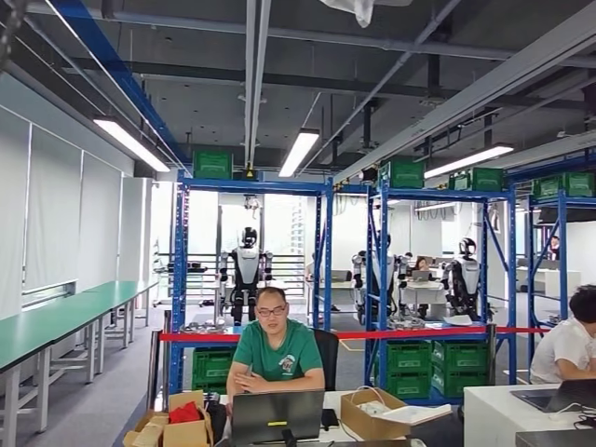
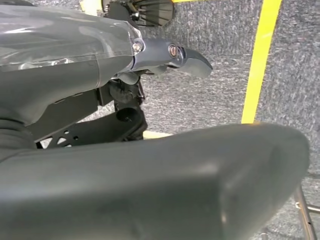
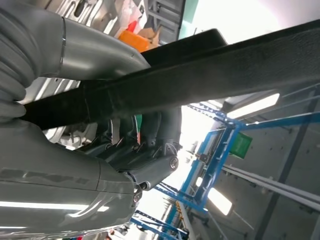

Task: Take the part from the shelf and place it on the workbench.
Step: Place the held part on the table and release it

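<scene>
Blue shelves span the hall ahead of me, green crates along their tops and more on the lowest level, and a run of green benches goes down the wall on my left. Other robots stand in a row behind the racks. Straight in front, a person in a green shirt sits at a laptop, with an open cardboard box just beside it (there are papers in it, and I cannot make out anything more). A red tape is stretched across behind that person's shoulders. Now the part: a long black bar, and I have it in my right hand. My thumb lies on one side of it and my fingers curl in against the other, so it's clamped between them, and its far end runs on out of the wrist picture. My left hand hangs over grey floor with a yellow line on it. One dark finger points straight out, well apart from its thumb, with nothing between them.
</scene>
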